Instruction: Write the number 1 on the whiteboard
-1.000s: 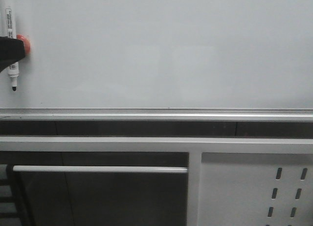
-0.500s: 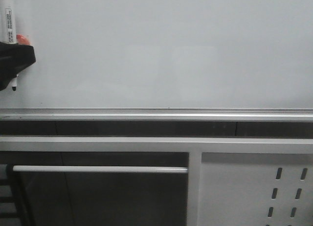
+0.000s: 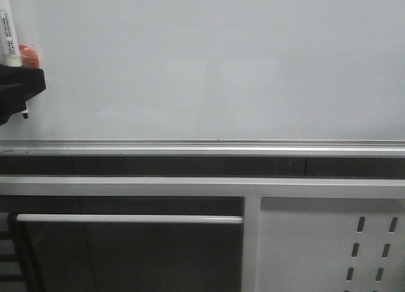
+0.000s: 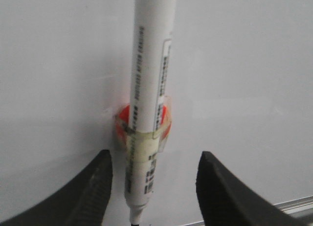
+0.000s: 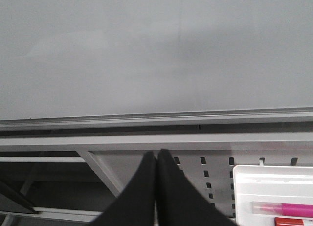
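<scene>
The whiteboard (image 3: 215, 64) fills the upper front view as a pale glossy panel, and no number 1 shows on it. A white marker pen (image 3: 9, 39) hangs tip down at its far left, taped to a red magnet (image 3: 28, 54). My left gripper (image 3: 19, 90) covers the pen's lower part. In the left wrist view the left gripper (image 4: 155, 156) is open, one finger on each side of the marker pen (image 4: 149, 89), with gaps on both sides. My right gripper (image 5: 156, 155) is shut on nothing, low in front of the whiteboard (image 5: 146, 50).
A silver rail (image 3: 202, 145) runs along the board's lower edge. Below it are a metal frame bar (image 3: 126, 219) and a white perforated panel (image 3: 329, 248). A white tray (image 5: 274, 192) with a pink marker (image 5: 288, 207) lies near the right gripper.
In the front view my left gripper has slid down and slightly right along the marker pen, now hiding nearly all of its lower end. The pen itself stays on the board.
</scene>
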Controlling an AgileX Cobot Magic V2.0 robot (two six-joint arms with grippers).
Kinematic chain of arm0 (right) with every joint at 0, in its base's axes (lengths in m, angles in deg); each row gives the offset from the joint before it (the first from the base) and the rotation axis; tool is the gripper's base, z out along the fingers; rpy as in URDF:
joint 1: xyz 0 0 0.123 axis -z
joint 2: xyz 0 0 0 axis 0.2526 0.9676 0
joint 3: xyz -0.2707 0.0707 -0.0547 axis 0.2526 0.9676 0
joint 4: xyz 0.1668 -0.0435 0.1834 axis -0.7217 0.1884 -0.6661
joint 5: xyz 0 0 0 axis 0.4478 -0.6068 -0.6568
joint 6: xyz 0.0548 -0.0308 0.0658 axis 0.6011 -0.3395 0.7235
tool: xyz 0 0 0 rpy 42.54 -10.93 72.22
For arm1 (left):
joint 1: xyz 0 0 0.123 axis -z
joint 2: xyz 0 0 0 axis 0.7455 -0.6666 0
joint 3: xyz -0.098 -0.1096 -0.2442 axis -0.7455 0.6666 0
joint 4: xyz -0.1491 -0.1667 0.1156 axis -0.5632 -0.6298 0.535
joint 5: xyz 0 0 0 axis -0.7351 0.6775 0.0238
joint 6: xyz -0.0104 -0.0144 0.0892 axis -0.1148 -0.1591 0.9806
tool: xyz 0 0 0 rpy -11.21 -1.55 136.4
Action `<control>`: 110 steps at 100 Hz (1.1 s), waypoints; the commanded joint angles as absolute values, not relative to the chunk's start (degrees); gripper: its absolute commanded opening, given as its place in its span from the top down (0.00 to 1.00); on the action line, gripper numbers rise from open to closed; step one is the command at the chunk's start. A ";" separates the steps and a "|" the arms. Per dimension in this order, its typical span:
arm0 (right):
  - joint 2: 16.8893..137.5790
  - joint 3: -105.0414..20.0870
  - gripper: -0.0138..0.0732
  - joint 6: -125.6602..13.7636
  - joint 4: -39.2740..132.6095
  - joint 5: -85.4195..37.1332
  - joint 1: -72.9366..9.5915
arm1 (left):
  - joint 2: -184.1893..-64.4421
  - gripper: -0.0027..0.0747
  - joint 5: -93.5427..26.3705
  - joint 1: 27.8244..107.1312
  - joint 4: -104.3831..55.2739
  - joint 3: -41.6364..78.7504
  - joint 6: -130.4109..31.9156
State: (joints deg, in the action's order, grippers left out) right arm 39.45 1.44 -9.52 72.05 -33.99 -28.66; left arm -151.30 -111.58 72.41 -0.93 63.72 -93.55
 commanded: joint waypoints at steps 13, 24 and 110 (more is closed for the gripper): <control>40.35 -0.76 0.92 -10.44 73.08 -30.08 -28.68 | -150.26 0.59 -118.38 72.73 -3.98 62.40 -93.90; 40.35 -0.76 0.92 -10.44 73.08 -30.08 -28.68 | -150.26 0.73 -118.38 72.73 -6.07 61.43 -93.77; 40.35 -2.41 0.92 -16.32 71.05 -30.12 -31.02 | -149.22 0.99 -113.23 72.73 27.46 62.34 -89.05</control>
